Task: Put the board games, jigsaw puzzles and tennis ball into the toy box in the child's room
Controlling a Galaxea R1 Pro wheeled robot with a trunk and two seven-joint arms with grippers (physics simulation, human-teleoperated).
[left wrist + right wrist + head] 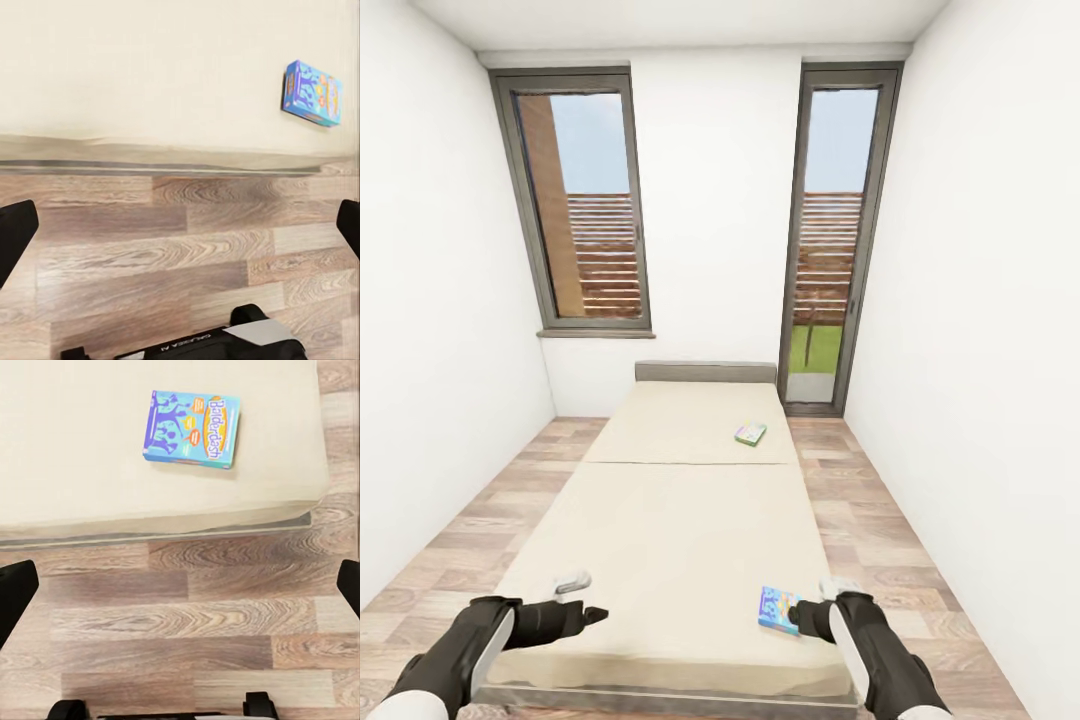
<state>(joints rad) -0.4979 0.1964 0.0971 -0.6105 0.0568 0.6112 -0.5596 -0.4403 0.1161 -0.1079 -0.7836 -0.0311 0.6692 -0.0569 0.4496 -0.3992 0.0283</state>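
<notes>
At the foot of the bed [660, 520], both arms are held low over the near edge of the mattress, neither carrying anything. The right gripper [805, 612] is seen just beside the blue board game [778, 609], which lies flat near the bed's near right corner; whether contact is made cannot be told from the head view. In the right wrist view the 2 fingertips [16, 592] stand wide apart at the frame's sides, with the blue box [193, 429] lying ahead of them on the mattress and wood floor [180, 615] between, so that hand is judged open and empty. The left gripper [582, 614] hangs over the bed's near left part, its fingers [15, 232] likewise spread wide on nothing.

The step in hand is judged to be the pick-up of the blue box. A thin flat box on a soft mattress is best approached from its short edge nearest the bed's foot, the spread jaws being brought level across its thickness before closure.

Farther up the bed, toward the headboard [706, 372], the green and white board game [750, 434] is left for a second trip.
</notes>
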